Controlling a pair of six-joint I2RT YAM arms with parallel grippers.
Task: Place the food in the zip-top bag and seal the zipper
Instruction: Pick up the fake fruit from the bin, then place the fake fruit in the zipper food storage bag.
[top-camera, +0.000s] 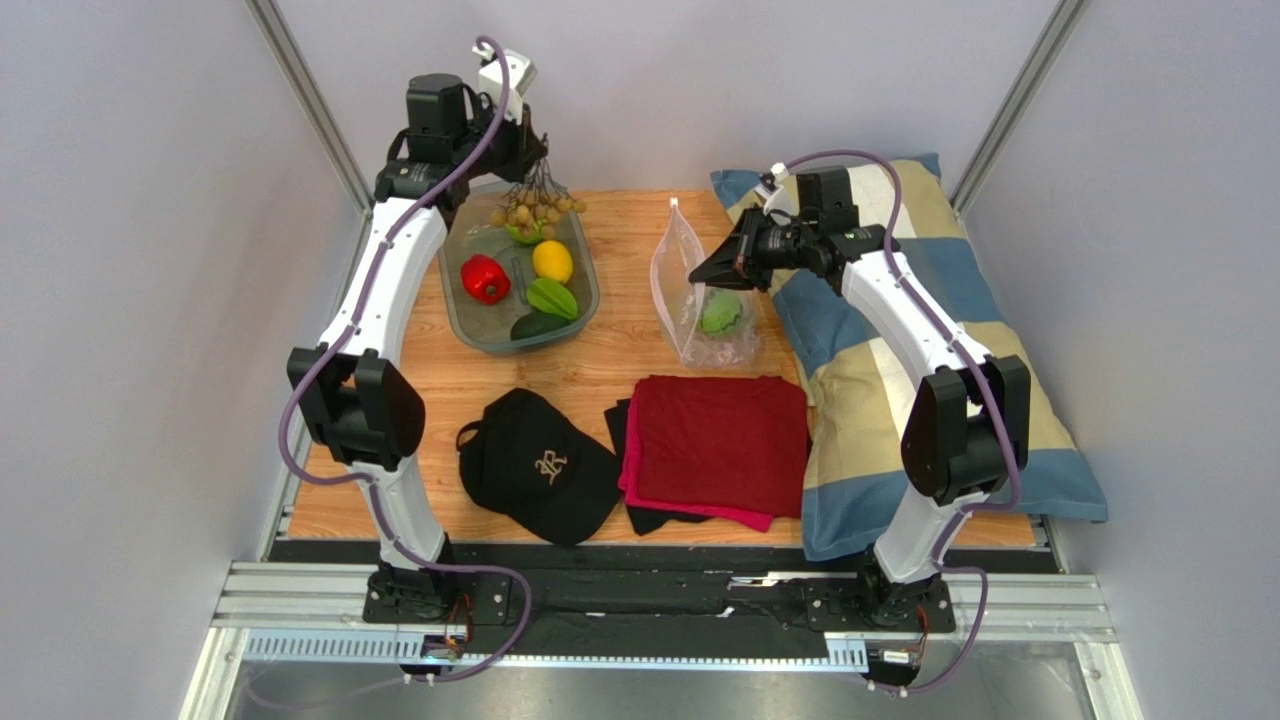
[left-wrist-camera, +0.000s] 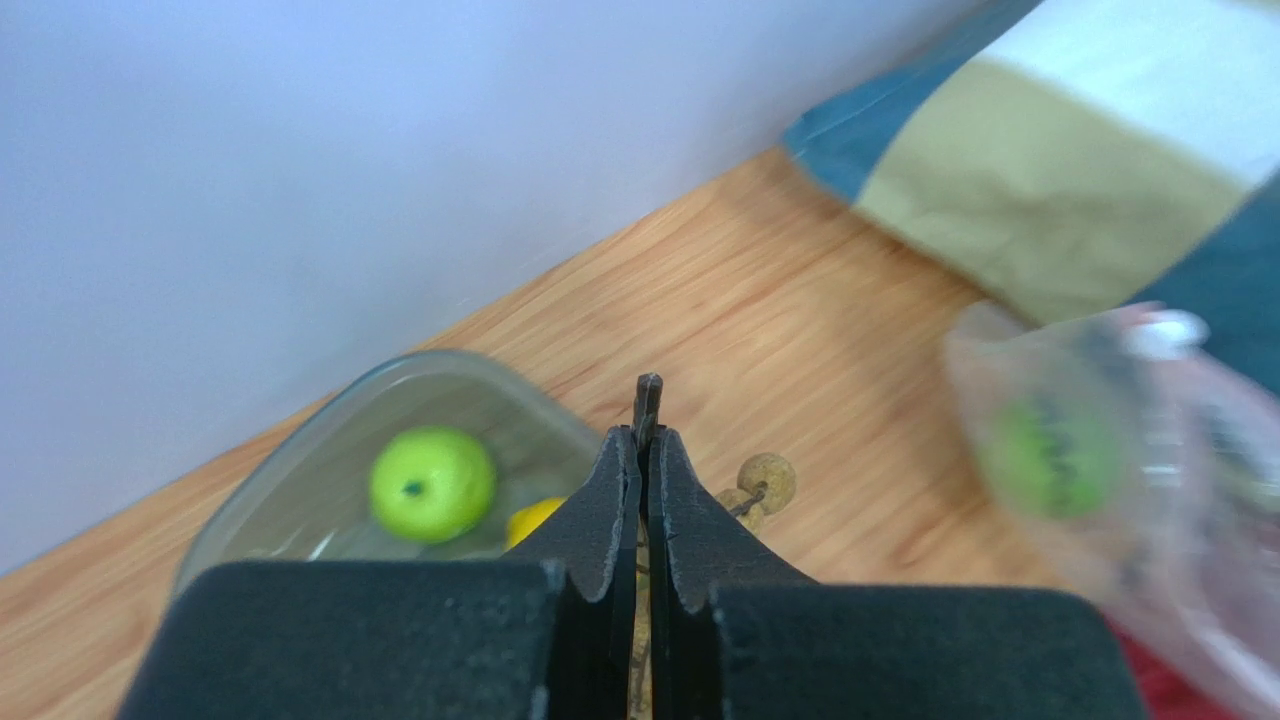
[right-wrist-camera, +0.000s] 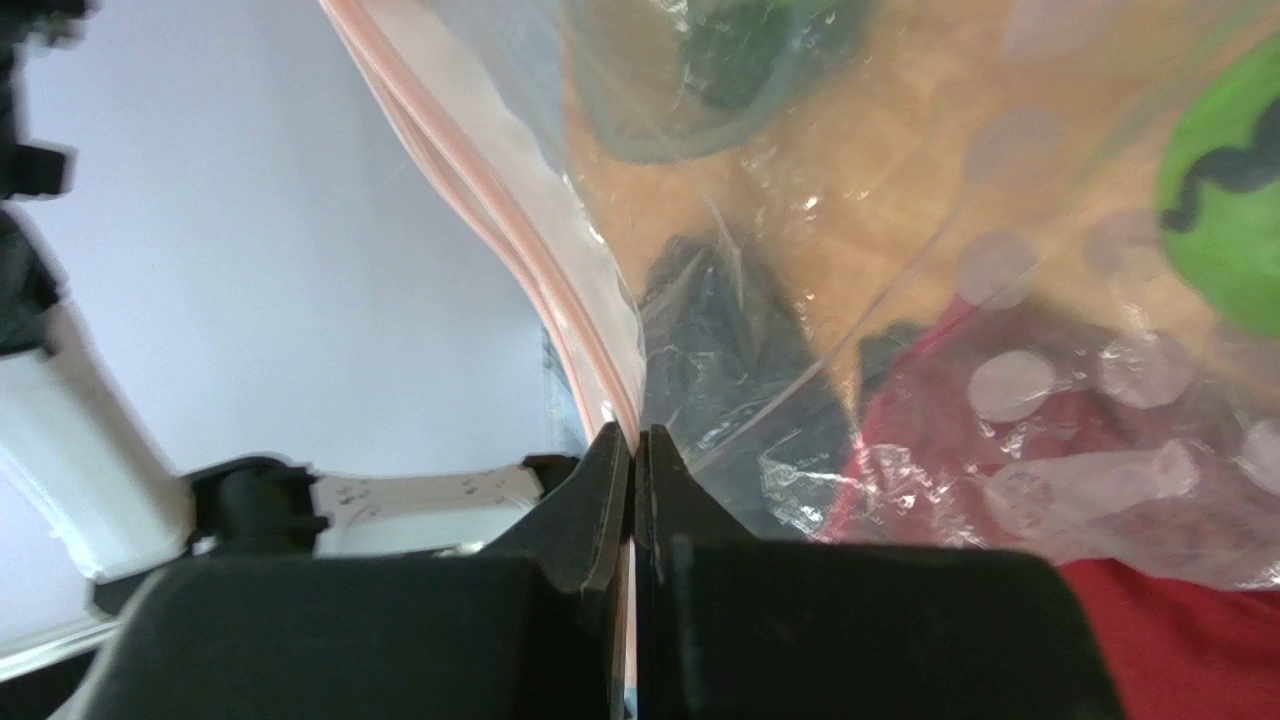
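Now R tool (right-wrist-camera: 634, 438) pinches zip-top bag (top-camera: 679, 285) upright, mouth up; L tool (left-wrist-camera: 648, 438) clamps grape bunch (top-camera: 544, 203) stem.

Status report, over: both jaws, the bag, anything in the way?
Left jaws shut on grape bunch, over tray. Right jaws shut on zip-top bag edge, held upright, one green fruit inside. Nothing between.

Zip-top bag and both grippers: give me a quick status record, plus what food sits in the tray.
left gripper: shut on the grape bunch by its stem, bunch hanging above the tray
right gripper: shut on the zip-top bag at its zip edge, holding it upright
in bag: one green fruit
in tray: red pepper, lemon, star fruit, green apple, dark green piece
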